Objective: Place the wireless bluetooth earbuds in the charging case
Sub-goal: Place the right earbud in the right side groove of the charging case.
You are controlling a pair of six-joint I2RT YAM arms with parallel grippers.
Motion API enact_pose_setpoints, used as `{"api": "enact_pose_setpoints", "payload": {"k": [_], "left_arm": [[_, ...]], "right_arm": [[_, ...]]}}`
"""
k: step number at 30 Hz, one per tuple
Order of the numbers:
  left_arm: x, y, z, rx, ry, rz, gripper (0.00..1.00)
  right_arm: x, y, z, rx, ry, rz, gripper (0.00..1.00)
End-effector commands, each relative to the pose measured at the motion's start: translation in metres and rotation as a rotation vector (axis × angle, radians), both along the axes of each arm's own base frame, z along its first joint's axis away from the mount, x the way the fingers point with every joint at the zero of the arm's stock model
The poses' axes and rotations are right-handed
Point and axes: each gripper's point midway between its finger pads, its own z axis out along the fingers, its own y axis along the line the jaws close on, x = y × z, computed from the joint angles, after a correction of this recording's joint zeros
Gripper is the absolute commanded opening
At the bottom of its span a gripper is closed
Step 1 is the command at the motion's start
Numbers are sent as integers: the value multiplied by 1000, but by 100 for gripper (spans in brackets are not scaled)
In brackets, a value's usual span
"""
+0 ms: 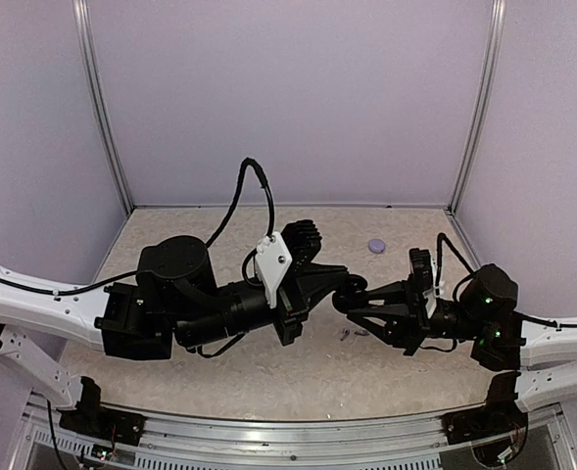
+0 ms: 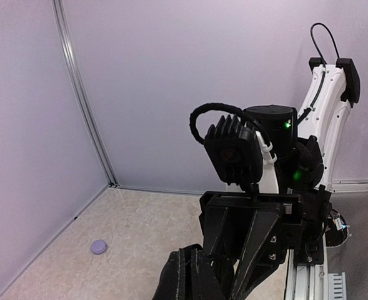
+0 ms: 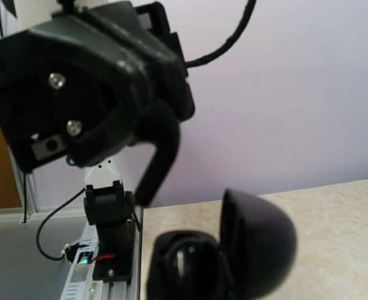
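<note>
A small round pale-lavender puck lies on the table beyond both grippers; it also shows in the left wrist view point(image 2: 98, 247). Two tiny pieces point(image 1: 353, 334) lie on the table below the grippers, too small to tell whether they are the earbuds. My right gripper point(image 1: 351, 300) holds the charging case, a black round clamshell point(image 3: 258, 250), with its lid open above the table. My left gripper point(image 1: 343, 281) meets it tip to tip, with its fingers point(image 2: 193, 275) pressed together. Whether anything is between them is hidden.
Lavender walls enclose the beige table point(image 1: 219, 372) at the back and both sides. A metal rail point(image 1: 298, 431) with both arm bases runs along the near edge. The arms meet over the table's middle.
</note>
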Motion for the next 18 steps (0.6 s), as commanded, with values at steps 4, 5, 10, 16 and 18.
{"api": "enact_pose_setpoints", "payload": {"k": [4,5,10,16,18], "left_arm": [[-2,-9,14,-31,-29,-9,0],[-2,-10,12,-28,-29,-11,0],[-3,-16,4,-12,-22,-19,0],[1,-13,0,-3,-31,10,0],[4,-12,0,-6,-32,21,0]], "right_arm": [[-4,-2,27,80,-22,10,2],[-4,-2,27,83,-21,9,2],[-4,-2,30,93,-28,10,2],[-7,-3,31,98,-37,20,2],[-8,-3,31,94,-37,25,2]]}}
